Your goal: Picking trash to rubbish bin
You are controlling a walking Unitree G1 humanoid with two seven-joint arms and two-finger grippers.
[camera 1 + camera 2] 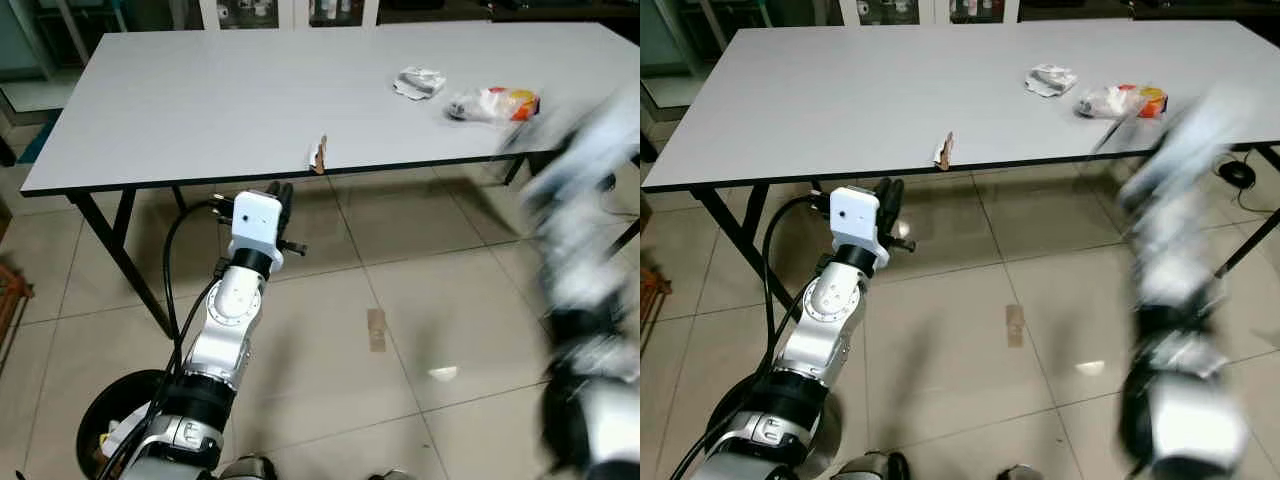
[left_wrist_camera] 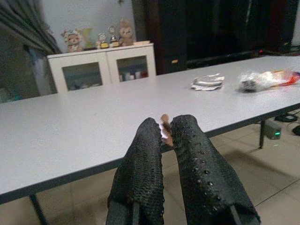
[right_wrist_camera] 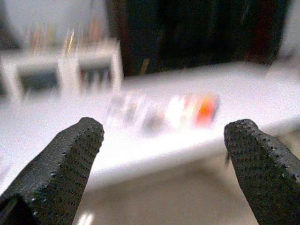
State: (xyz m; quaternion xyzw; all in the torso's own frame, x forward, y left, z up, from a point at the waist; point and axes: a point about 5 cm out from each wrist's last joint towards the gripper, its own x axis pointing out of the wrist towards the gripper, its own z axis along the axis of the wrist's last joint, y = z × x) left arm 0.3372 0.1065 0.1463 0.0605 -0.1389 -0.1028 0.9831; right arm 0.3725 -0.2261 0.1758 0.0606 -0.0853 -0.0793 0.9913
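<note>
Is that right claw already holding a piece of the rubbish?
No, the right claw has its two black fingers spread wide with nothing between them, and the clear plastic wrapper with orange lies on the white table beyond.

Evenly lit, soft daylight tone; pale sheen across the table (image 1: 220, 110). Small glare spot on the floor tiles (image 1: 442, 374). Soft shadow under the table edge. Heavy motion blur smearing the right arm (image 1: 590, 300) in both eye views. Right wrist view blurred behind the sharp fingers. Left wrist view sharp on the fingers (image 2: 140, 173), dim and dark behind.
</note>
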